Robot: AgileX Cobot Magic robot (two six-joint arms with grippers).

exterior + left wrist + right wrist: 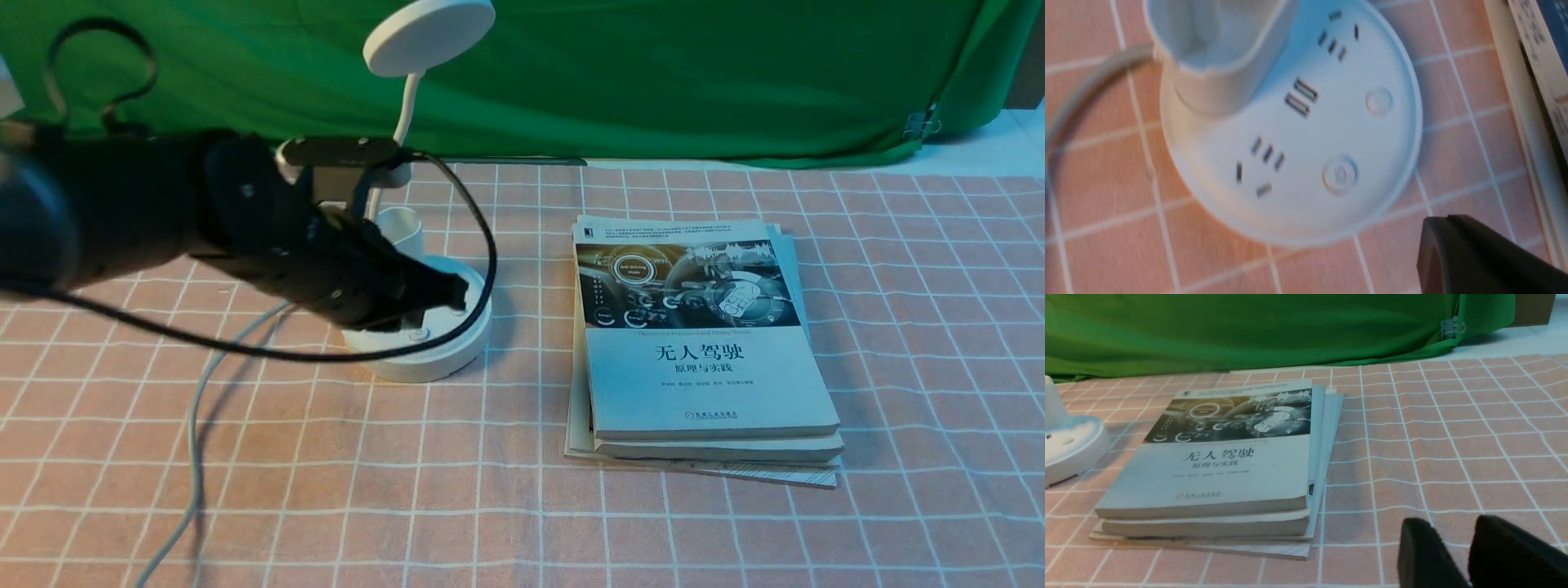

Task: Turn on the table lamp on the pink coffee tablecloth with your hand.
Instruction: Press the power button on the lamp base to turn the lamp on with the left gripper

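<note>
Button press neared.
Closed black left gripper (441, 305) hovered above white plastic lamp (429, 369), pink gridded tablecloth's (490, 490) left side; needed lowering.

Robot workspace, likely a lab: green backdrop cloth (694, 82) hanging behind, binder clip (916, 125) gripping it; dark robot arm (139, 196) reaching over pink gridded tablecloth (506, 506); autonomous-driving textbook (706, 376) lying there.

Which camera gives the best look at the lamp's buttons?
The left wrist view: both buttons show uncovered from above. The front view shows them partly behind the black left hand; the right wrist view catches only part of the lamp's base.
</note>
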